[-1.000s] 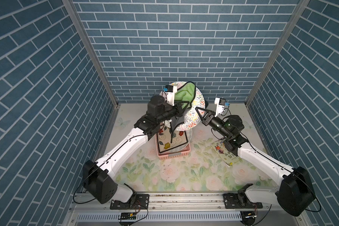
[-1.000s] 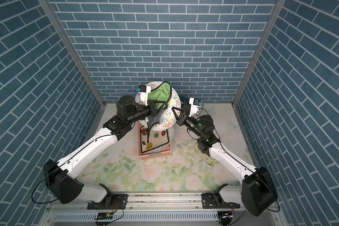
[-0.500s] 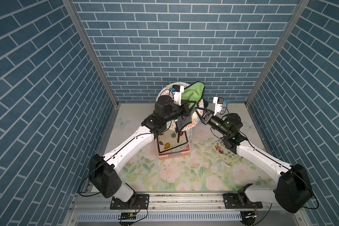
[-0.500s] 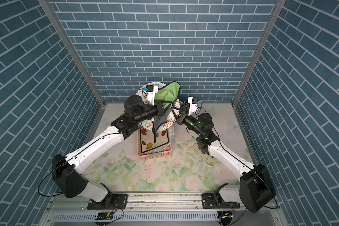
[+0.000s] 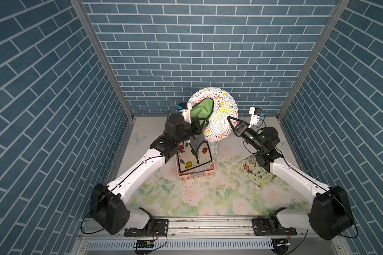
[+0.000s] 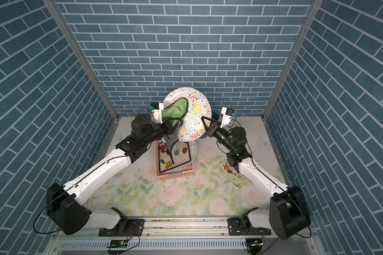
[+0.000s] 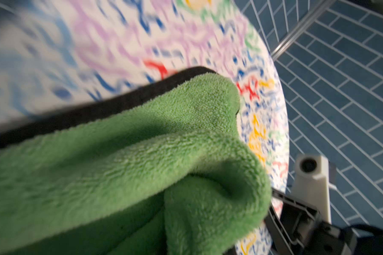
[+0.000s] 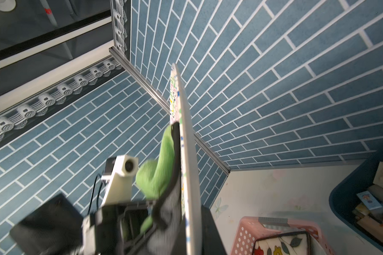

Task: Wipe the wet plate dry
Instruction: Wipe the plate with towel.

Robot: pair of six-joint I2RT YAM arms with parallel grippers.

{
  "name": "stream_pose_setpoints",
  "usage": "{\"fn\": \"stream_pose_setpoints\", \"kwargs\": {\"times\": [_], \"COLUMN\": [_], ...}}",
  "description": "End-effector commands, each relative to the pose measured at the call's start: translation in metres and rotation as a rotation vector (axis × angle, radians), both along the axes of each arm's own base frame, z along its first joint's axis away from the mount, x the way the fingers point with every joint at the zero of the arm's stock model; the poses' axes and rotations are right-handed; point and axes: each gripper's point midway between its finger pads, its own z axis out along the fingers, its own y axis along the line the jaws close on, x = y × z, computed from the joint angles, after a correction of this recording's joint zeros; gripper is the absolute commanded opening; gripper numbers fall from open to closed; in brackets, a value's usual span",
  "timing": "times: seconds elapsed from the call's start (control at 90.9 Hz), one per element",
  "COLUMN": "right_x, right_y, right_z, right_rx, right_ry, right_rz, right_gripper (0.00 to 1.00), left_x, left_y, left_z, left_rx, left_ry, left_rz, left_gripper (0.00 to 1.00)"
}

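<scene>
The right gripper (image 5: 230,123) is pinching the lower right rim of the plate (image 5: 220,114), holding it almost upright in the air over the far edge of the worktop (image 5: 208,198), just above the pink basket (image 5: 195,175). The left gripper (image 5: 199,126) is clamped tight on the cloth (image 5: 200,110) and pressing it flat against the left half of the plate's patterned face. Half a second ago that cloth was riding high on the right half of the plate; now it is sweeping back leftward, while the right gripper is shifting the plate slightly to the right. The plate is showing round, thin and glossy white with coloured squiggles. The cloth is looking like fluffy green terry with a dark edge (image 7: 119,101). The basket is perforated plastic, carrying a square flowered dish (image 5: 192,154).
</scene>
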Motion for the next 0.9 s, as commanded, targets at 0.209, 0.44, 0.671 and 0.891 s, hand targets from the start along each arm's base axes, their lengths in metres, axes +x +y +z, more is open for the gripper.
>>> {"fn": "stream_pose_setpoints", "kwargs": {"times": [0.209, 0.44, 0.671, 0.891], "right_x": [-0.094, -0.057, -0.074, -0.090], "right_y": [0.029, -0.039, -0.092, -0.078], "right_z": [0.092, 0.132, 0.144, 0.150], "right_rx": [0.091, 0.236, 0.354, 0.418], "right_ry": [-0.332, -0.350, -0.375, -0.396], "right_rz": [0.291, 0.132, 0.095, 0.249], "right_gripper": [0.00, 0.00, 0.00, 0.00], "left_x": [0.004, -0.014, -0.044, -0.096], "left_y": [-0.055, -0.037, 0.044, 0.043], "left_z": [-0.003, -0.005, 0.082, 0.152], "left_rx": [0.066, -0.004, -0.399, -0.688], "left_ry": [-0.015, 0.005, -0.152, -0.307], "left_rz": [-0.239, -0.205, -0.259, -0.577], "left_gripper": [0.00, 0.00, 0.00, 0.00]}}
